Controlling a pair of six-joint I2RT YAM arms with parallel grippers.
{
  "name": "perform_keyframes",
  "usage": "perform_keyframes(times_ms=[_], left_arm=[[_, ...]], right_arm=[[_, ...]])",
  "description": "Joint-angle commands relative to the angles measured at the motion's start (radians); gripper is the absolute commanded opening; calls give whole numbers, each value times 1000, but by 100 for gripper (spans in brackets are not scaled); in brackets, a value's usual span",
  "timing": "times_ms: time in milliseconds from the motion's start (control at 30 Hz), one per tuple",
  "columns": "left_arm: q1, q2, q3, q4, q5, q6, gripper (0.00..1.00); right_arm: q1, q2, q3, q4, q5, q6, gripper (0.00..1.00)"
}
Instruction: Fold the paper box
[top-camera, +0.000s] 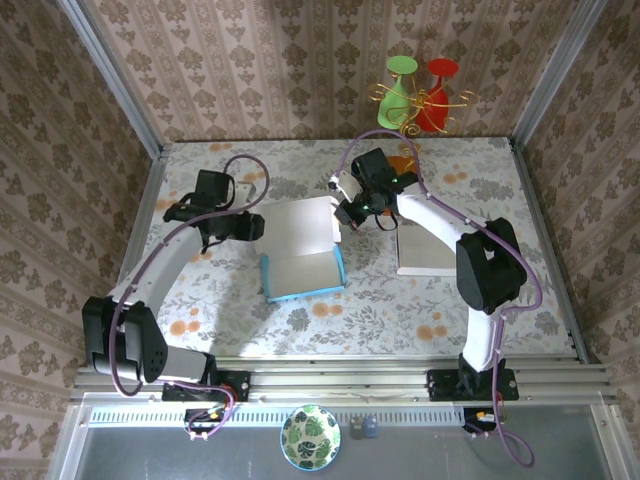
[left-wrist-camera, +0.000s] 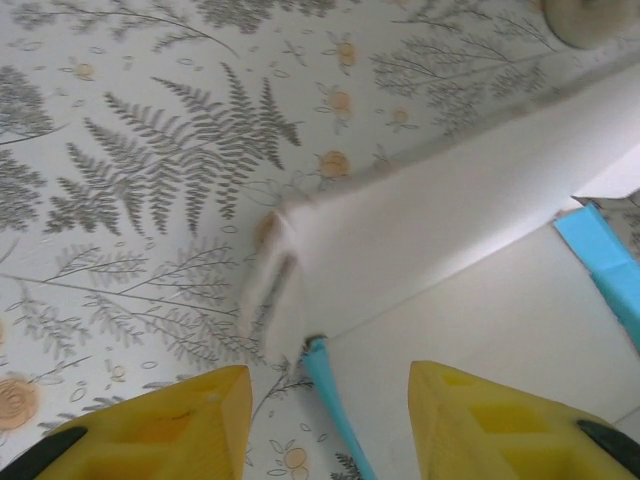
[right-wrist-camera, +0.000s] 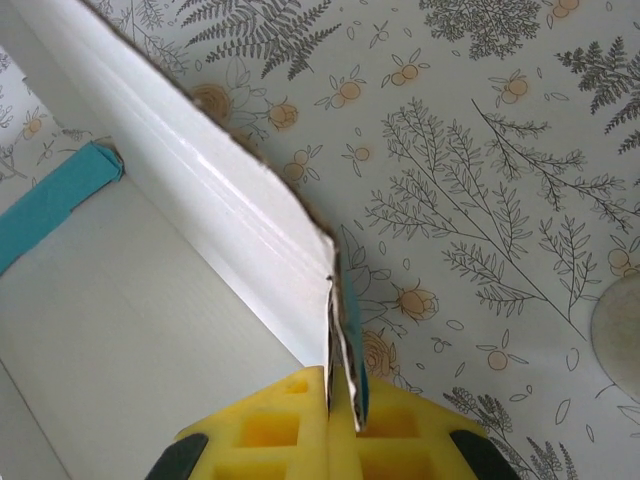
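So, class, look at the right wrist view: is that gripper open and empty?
No, the right gripper is shut, its yellow fingers pinching a corner edge of the paper box.

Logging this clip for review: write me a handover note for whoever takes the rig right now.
Left gripper: open, holding nothing, hovering at the left edge of the paper box.
Right gripper: shut on the corner of a raised white flap on the box's right side.
Box: mid-table, white inside facing up, blue outside.
Done: near walls appear to stand.
Left: fold the far flaps in, finish the box.
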Motion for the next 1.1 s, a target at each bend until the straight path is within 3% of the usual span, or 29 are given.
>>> perform_keyframes(times_ms=[0,400,800,1067], left_arm=[[20,45,20,-14,77,71,45],[49,103,56,-31,11,107,43],[44,147,57,-11,34,72,8],[0,147,71,21,-33,-8,0]], right_arm=[[-6,-35,-10,-3,10,1,0],[-5,-25,1,-13,3,-4,0],[5,-26,-3,-7,25,15,0],[45,-34,23,16,122,127,0]])
